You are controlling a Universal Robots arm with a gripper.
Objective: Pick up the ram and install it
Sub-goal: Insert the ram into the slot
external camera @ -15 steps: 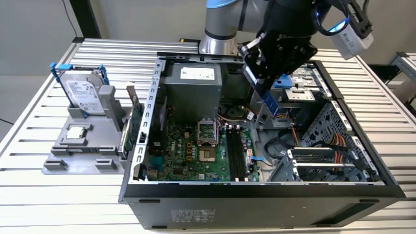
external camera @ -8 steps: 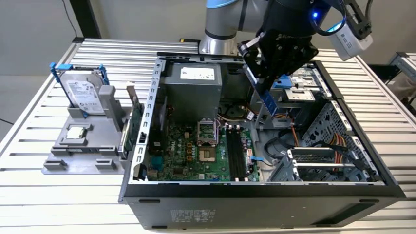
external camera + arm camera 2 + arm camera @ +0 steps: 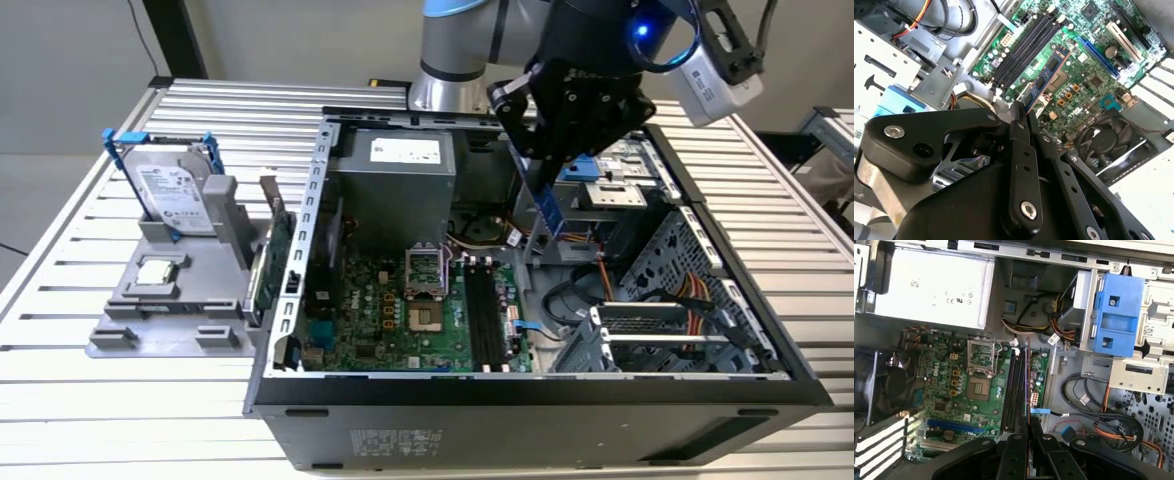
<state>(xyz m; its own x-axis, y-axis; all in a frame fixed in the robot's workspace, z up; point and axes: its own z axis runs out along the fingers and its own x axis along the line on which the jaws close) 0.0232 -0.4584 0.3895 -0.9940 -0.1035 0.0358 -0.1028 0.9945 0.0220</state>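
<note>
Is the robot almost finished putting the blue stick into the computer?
Partway. Done: the ram is picked up, pinched in the gripper. In hand: it hangs on edge above the motherboard inside the open computer case. Left: it isn't seated; the black memory slots look empty.

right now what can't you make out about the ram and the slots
- Gripper contact on the ram: in the second wrist view the black fingers cover the stick's held end.
- Ram's height above the memory slots: in the first wrist view the stick is edge-on, a thin line.
- Slot latches: too small to tell open or shut in any view.
- Ram's face in the exterior view: partly behind the gripper.
</note>
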